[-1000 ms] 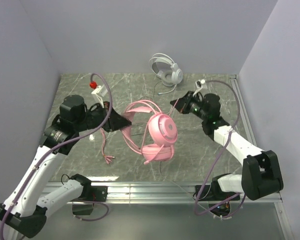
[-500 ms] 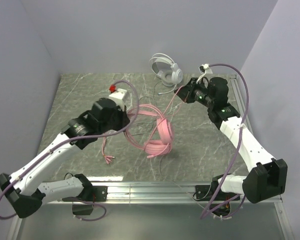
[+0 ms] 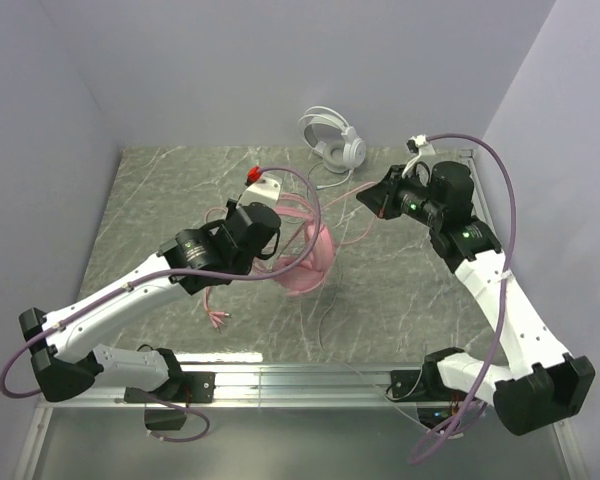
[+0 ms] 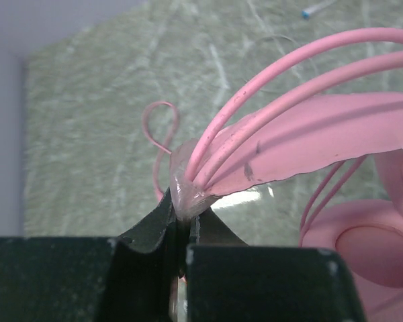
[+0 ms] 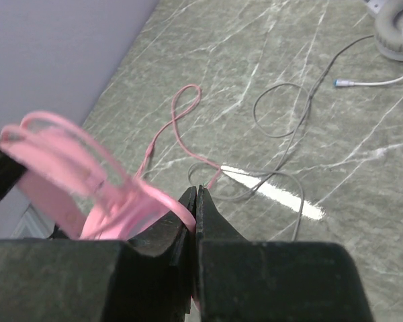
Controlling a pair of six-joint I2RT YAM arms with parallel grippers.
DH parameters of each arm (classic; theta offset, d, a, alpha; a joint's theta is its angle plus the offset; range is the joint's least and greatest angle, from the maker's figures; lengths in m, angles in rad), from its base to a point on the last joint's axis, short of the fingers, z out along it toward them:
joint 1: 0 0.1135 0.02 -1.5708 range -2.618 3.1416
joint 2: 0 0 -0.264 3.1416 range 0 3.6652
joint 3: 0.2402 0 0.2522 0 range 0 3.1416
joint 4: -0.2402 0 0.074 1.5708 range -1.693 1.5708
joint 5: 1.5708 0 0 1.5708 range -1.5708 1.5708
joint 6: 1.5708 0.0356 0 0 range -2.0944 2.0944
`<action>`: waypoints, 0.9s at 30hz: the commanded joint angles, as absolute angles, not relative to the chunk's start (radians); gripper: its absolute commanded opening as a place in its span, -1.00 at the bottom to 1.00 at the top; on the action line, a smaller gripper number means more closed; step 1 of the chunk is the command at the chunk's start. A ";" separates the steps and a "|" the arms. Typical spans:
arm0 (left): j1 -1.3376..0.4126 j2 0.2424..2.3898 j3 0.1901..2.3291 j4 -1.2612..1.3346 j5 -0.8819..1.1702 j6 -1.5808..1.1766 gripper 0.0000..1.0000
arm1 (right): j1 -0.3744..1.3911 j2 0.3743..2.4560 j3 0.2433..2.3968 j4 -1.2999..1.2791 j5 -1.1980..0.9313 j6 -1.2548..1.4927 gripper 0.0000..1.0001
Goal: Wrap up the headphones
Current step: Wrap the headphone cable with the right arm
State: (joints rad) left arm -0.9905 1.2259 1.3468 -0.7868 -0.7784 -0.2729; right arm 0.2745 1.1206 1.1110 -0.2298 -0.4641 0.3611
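Observation:
The pink headphones (image 3: 308, 256) hang edge-on above the middle of the table. My left gripper (image 3: 283, 243) is shut on the end of their wire headband (image 4: 255, 107), where the pink wires meet a clear sleeve (image 4: 183, 191). One earcup (image 4: 363, 241) shows at the lower right of the left wrist view. My right gripper (image 3: 361, 201) is shut on the thin pink cable (image 5: 178, 213), which runs from the headset (image 5: 67, 161) into its jaws. More pink cable (image 3: 214, 300) trails on the table. The white headphones (image 3: 332, 138) stand against the back wall.
A thin grey cable (image 5: 282, 114) loops over the marble table (image 3: 150, 200) toward a white plug lead (image 5: 369, 82) near the white headset. Walls close in on the left, back and right. A metal rail (image 3: 300, 380) runs along the near edge.
My left arm has swung right and toward the back with the pink headset, which has turned edge-on. My right gripper has pulled back and right, drawing the pink cable along.

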 commanded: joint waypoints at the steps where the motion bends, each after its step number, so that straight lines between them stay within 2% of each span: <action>1: -1.003 1.250 1.430 -0.769 -1.041 -0.261 -1.00 | 0.290 1.065 1.148 -0.265 -0.500 0.347 -1.00; 7: -1.003 1.267 1.424 -0.591 -1.215 -0.151 -0.99 | 0.334 1.005 1.085 -0.273 -0.541 0.342 -1.00; 16: -1.003 1.322 1.448 -0.172 -1.290 0.167 -0.99 | 0.408 0.954 0.982 -0.082 -0.699 0.517 -1.00; 23: -0.983 1.428 1.540 -0.077 -1.316 0.068 -0.99 | 0.600 0.979 0.946 0.090 -0.556 0.644 -1.00; 24: -0.973 1.434 1.546 -0.119 -1.302 0.025 -0.99 | 0.638 0.983 0.936 0.138 -0.540 0.656 -1.00; 26: -0.937 1.446 1.607 -0.262 -1.199 -0.235 -0.99 | 0.666 0.991 0.924 0.167 -0.493 0.669 -1.00; 27: -0.881 1.448 1.626 -0.413 -1.146 -0.323 -0.99 | 0.692 0.991 0.914 0.179 -0.435 0.676 -1.00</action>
State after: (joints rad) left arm -0.9802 1.4540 1.5105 -0.2962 -1.2007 -0.0090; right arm 0.6369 0.9955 0.9291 0.0513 -0.5278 0.6209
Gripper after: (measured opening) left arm 0.070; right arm 0.037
